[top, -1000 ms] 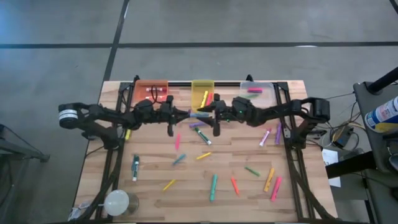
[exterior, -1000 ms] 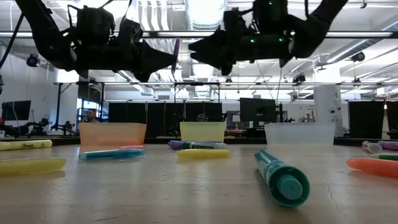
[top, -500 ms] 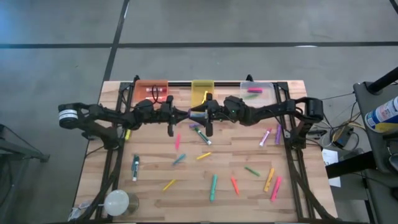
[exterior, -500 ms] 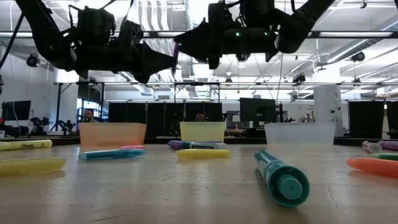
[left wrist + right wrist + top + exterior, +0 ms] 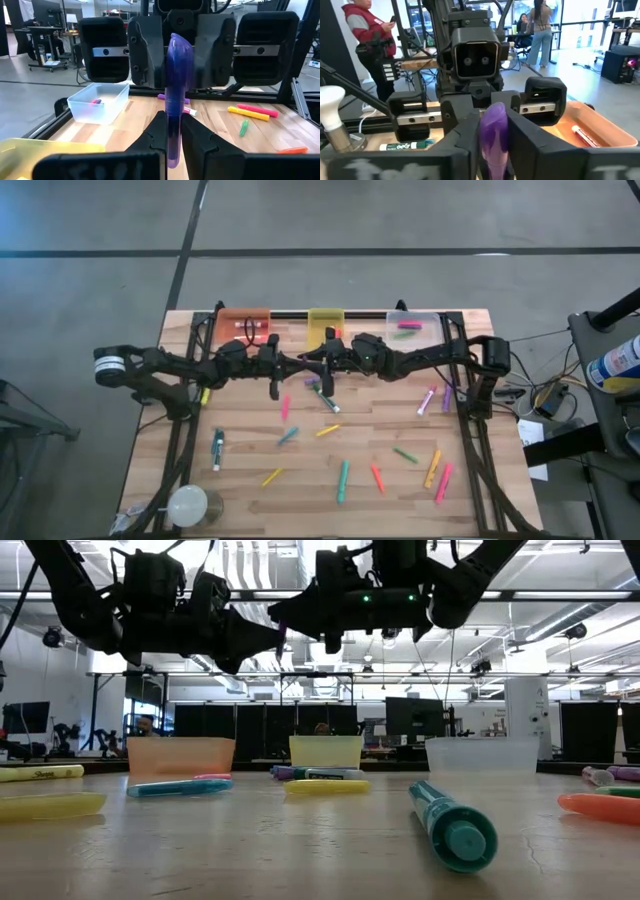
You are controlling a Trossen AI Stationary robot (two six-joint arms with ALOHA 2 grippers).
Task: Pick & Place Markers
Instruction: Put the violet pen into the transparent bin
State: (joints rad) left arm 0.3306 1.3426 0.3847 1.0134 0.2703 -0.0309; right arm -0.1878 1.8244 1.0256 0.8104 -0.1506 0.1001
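Note:
A purple marker (image 5: 179,85) is held in mid-air over the table's far middle, between my two grippers. My left gripper (image 5: 292,364) comes from the table's left and is shut on it. My right gripper (image 5: 320,366) comes from the right and has closed about the marker's other end (image 5: 493,131). Several more markers lie flat on the wooden table, among them a teal one (image 5: 343,480), a pink one (image 5: 285,408) and an orange one (image 5: 377,477). Some lie in the orange bin (image 5: 245,326), the yellow bin (image 5: 326,323) and the clear bin (image 5: 411,326) at the far edge. My left gripper pinches the purple marker's lower end (image 5: 173,137) between its two fingers, which lie across the upright marker. The marker sticks up above the fingertips, clear of the table. My right gripper has the marker's free end (image 5: 493,125) between its two fingers (image 5: 462,137), coming level from the table's right. The marker stays high above the table, held by the two grippers.
A light bulb on a base (image 5: 187,505) stands at the near left corner. Black frame rails (image 5: 470,430) run along both table sides. Loose markers are scattered over the near half. People stand in the room beyond the table.
My right gripper has moved toward the table's left, up to my left gripper, and its fingers have closed about the purple marker's free end. The marker and my left gripper have kept still.

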